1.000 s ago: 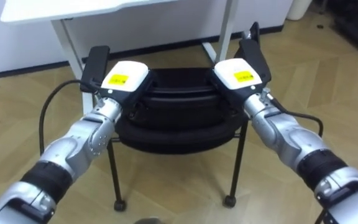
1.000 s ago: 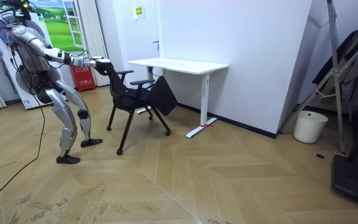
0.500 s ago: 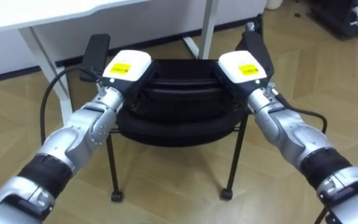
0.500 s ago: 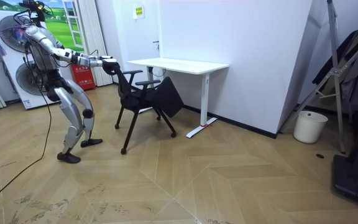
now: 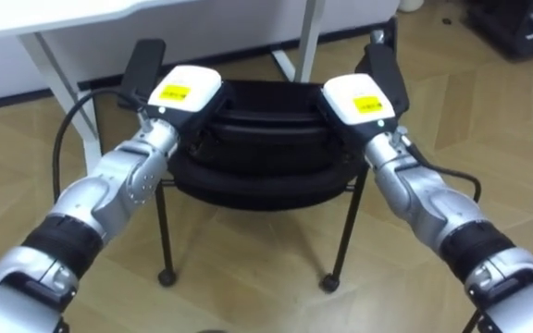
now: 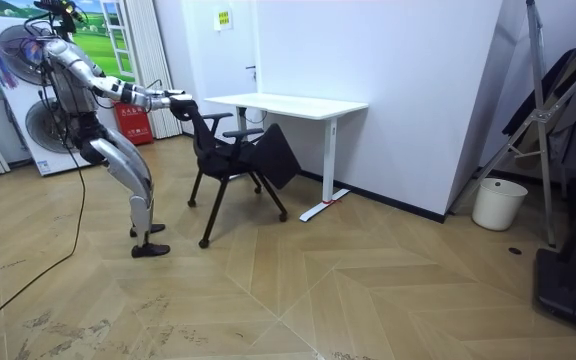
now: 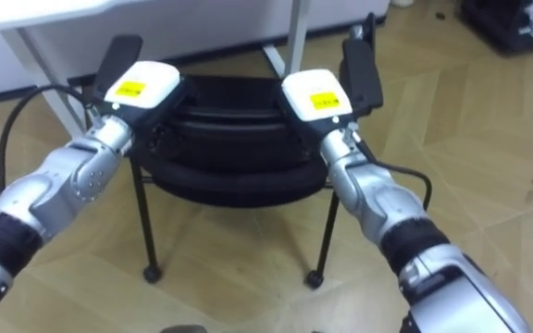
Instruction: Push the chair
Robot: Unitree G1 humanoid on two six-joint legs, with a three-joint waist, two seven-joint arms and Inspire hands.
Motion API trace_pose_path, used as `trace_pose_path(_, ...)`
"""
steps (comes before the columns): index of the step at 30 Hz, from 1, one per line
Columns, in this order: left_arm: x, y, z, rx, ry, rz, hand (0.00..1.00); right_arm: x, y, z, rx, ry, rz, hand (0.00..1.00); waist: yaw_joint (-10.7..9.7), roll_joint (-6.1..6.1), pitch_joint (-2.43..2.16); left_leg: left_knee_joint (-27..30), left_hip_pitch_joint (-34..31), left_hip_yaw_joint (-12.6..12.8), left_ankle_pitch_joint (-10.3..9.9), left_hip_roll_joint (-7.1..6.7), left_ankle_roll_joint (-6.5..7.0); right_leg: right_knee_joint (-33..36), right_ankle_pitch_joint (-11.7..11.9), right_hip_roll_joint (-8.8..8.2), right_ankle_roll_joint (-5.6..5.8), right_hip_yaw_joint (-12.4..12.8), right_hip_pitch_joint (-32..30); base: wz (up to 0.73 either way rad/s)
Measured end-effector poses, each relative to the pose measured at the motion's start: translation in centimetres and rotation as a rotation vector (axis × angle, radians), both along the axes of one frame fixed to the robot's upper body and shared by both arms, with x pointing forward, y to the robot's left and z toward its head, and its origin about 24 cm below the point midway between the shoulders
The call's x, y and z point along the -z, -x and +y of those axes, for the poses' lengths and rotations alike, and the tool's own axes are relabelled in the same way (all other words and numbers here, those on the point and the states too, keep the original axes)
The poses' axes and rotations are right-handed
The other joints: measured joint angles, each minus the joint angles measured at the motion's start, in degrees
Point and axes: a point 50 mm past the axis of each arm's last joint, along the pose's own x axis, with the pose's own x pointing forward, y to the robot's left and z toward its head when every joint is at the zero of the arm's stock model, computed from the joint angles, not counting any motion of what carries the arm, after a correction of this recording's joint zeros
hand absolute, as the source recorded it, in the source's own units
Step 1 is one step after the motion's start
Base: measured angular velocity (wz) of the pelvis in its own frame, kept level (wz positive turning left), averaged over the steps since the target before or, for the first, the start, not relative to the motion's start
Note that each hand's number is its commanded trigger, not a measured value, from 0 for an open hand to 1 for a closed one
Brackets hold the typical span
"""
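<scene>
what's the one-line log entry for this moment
step: push chair | left hand: on chair back | right hand: on chair back | chair: at white desk

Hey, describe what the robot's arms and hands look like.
Both arms are silver, built of rounded metal segments, with a black band farther up. The left hand and right hand each have a white boxy back cover bearing a yellow sticker.
</scene>
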Motion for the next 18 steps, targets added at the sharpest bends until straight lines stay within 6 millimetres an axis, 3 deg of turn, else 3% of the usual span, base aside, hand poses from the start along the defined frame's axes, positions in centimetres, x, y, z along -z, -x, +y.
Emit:
trace_pose_path(5,-0.2,-0.2,0.0,-0.014,0.017,-0.019,1.0,-0.8,-0.6,0.2,-0.002,0.019,-0.004,1.0,-0.08,-0.25,0.14,-3.03,0.81,-0.99,1.34,-0.09,-2.43,-0.15,-1.13,0.29,-1.96,-1.54,0.18,0.13)
trace_pose_path(12,0.3,-0.3,0.0,-0.038,0.026,-0.016,1.0,-0.9,-0.8,0.4,0.003,0.029,-0.001,1.0,-0.63,-0.52,0.41,-4.84,2.05,-4.7,2.78,0.81,-5.33,0.29,-3.88,0.34,-5.48,-6.9,2.69,0.25)
trace_pose_path(13,0.2,-0.5,-0.2,-0.036,0.029,-0.02,1.0,-1.0,-0.8,0.4,0.007,0.027,-0.004,1.0,-1.11,-0.7,0.51,-4.01,1.61,-4.71,2.96,1.29,-5.58,0.43,-4.83,0.1,-6.37,-8.47,3.03,0.54)
trace_pose_path(14,0.0,-0.6,-0.3,-0.035,0.029,-0.025,1.0,-1.1,-0.9,0.4,0.01,0.024,-0.007,1.0,-2.0,-0.59,0.46,-2.84,1.12,-4.42,3.13,1.79,-5.76,0.42,-5.25,-0.03,-6.52,-9.92,3.25,0.72)
trace_pose_path(15,-0.3,-0.8,-0.4,-0.032,0.023,-0.033,1.0,-1.2,-1.0,0.2,0.019,0.017,-0.012,1.0,-2.82,-0.72,0.91,0.33,-0.05,-2.69,3.05,3.27,-5.51,1.12,-6.18,-0.39,-7.28,-11.88,3.58,0.66)
trace_pose_path(16,-0.1,-0.8,-0.5,-0.035,0.025,-0.038,1.0,-1.2,-1.0,0.2,0.026,0.013,-0.006,1.0,-3.03,-0.85,1.11,5.73,-0.77,0.08,2.25,4.88,-4.25,2.12,-7.48,-0.57,-7.52,-12.98,4.12,0.52)
trace_pose_path(18,0.0,-0.7,-0.4,-0.042,0.029,-0.042,1.0,-1.1,-1.0,0.3,0.024,0.014,0.001,1.0,-3.12,-0.85,1.16,12.39,-0.76,3.15,1.81,7.12,-3.52,2.69,-8.52,-0.66,-7.84,-13.66,5.02,0.22)
